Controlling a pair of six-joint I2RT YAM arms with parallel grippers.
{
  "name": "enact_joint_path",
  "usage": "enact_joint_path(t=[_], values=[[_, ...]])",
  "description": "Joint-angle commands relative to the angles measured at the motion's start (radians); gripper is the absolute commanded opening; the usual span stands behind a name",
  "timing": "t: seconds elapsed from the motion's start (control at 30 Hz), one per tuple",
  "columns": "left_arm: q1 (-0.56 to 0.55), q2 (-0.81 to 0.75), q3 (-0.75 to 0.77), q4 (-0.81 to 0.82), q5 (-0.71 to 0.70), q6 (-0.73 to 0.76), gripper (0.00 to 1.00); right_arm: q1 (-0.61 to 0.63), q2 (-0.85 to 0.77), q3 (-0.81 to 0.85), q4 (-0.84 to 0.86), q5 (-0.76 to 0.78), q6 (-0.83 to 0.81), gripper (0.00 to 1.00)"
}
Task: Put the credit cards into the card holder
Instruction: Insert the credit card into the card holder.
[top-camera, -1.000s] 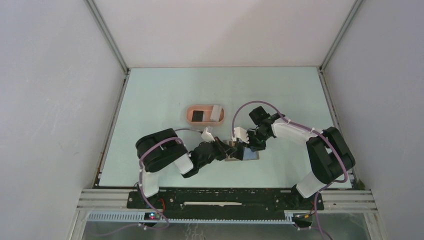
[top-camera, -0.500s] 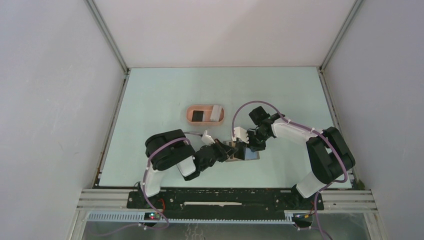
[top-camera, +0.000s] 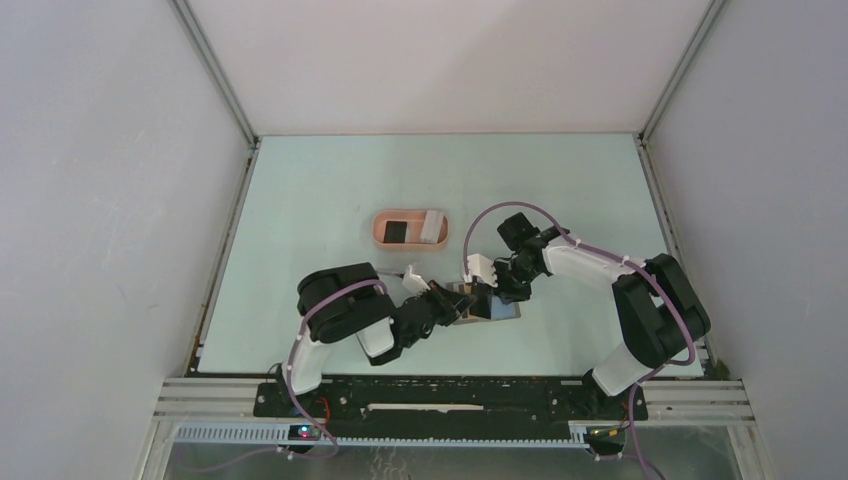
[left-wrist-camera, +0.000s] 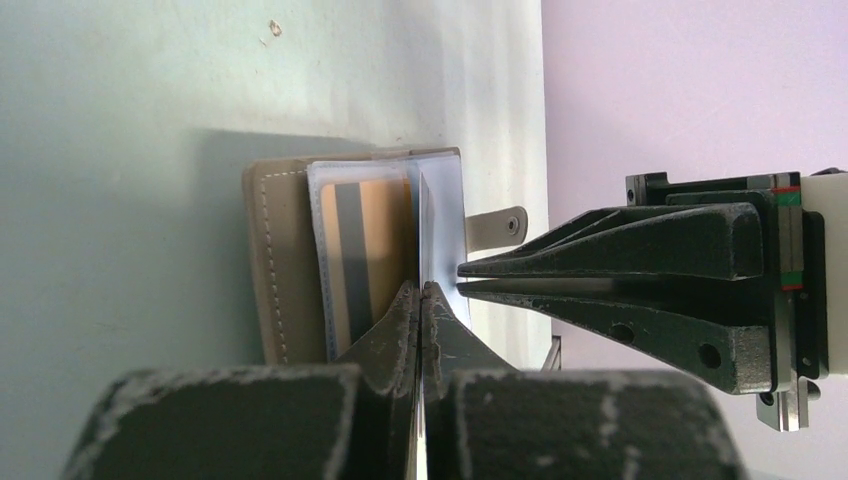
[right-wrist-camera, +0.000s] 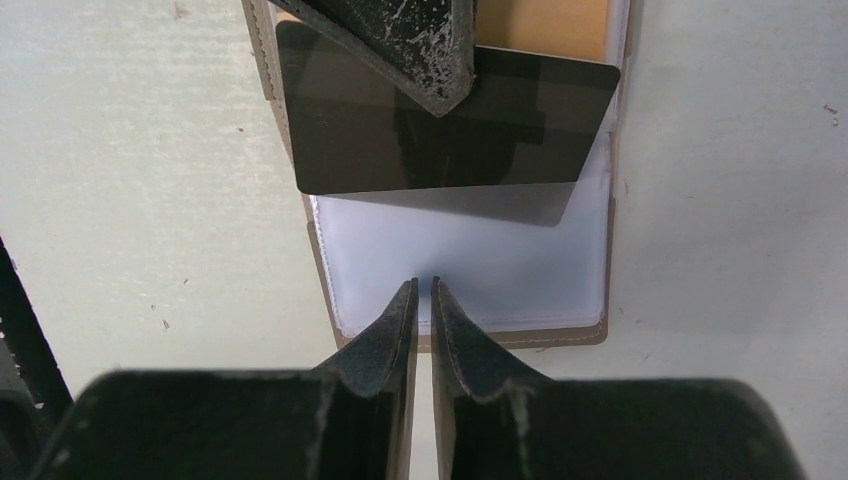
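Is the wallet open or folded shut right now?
Open. The wallet lies spread, its clear sleeves exposed, an orange striped card showing, strap tab unfastened.

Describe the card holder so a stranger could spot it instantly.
Look at the pale green table, right where the two arms meet. The card holder lies there: a flat beige wallet with clear sleeves, unlike the salmon-pink oval tray beyond the arms.
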Motion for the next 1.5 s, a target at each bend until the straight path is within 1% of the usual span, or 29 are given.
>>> enact_joint_path(t=[0.0,0.43,0.77,0.93,1.3,1.47], values=[[-0.009,0.010,-0.017,0.033,-0.072,-0.010,0.00,0.009,-0.008,0.030,-0.009,-0.021,0.008,0.17],[-0.039,0.043,0.009,0.046,-0.112,-0.051,0.00,0.011,-0.007,0.030,-0.008,-0.020,0.010,0.17],[-0.049,0.080,0.018,0.092,-0.132,-0.130,0.00,0.014,-0.009,0.030,-0.005,-0.019,0.012,0.18],[-0.061,0.067,0.002,0.092,-0.184,-0.159,0.00,0.017,-0.008,0.030,-0.003,-0.021,0.015,0.18],[-0.074,0.097,0.031,0.083,-0.198,-0.188,0.00,0.020,-0.012,0.030,-0.002,-0.021,0.017,0.19],[-0.080,0.080,0.032,0.045,-0.223,-0.188,0.00,0.022,-0.012,0.030,-0.002,-0.021,0.017,0.19]])
